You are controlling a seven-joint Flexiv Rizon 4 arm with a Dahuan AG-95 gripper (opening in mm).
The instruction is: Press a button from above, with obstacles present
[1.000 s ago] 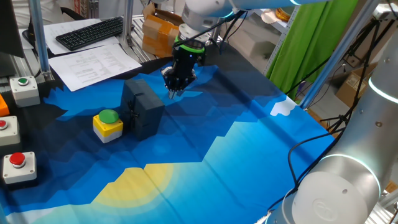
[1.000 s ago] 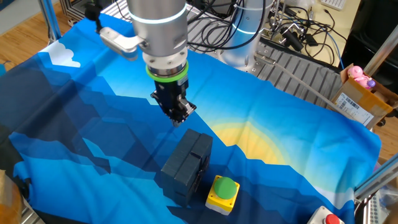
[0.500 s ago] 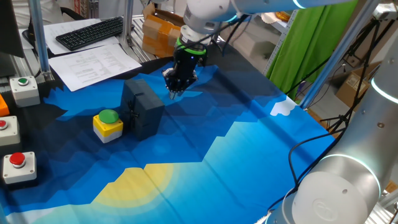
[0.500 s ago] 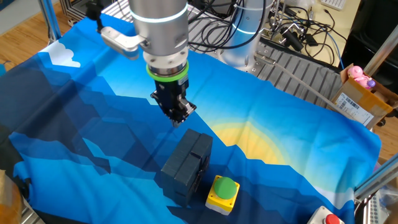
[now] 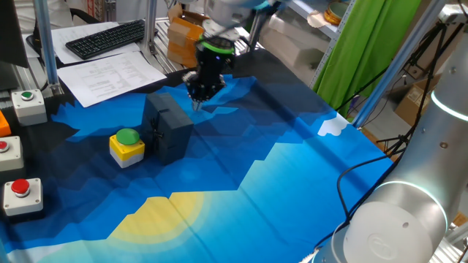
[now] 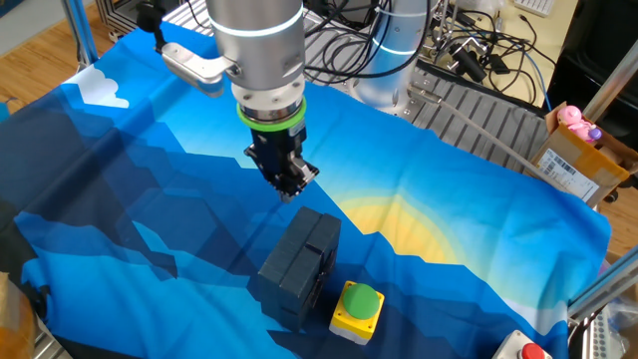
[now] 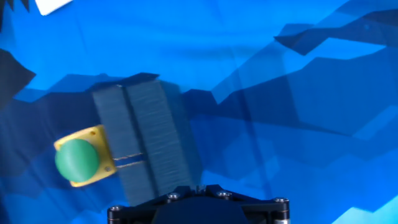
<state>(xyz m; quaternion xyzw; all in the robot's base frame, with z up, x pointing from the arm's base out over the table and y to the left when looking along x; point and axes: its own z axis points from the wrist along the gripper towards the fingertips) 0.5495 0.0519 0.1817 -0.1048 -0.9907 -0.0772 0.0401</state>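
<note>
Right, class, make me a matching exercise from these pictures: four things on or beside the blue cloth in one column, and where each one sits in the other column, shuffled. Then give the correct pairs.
Things:
1. green dome button on its yellow box
2. dark block
3. gripper
4. keyboard

Places:
A. off the cloth, on the desk behind the papers
B. in the air above the cloth, on the far side of the block from the yellow box
C. standing on the cloth between the yellow box and the arm
D. on the cloth, right beside the block

Pairs: 1-D, 2-C, 3-B, 4-A

The gripper [image 6: 289,187] hangs above the dark block [image 6: 296,265] beside the button [image 6: 362,301].
</note>
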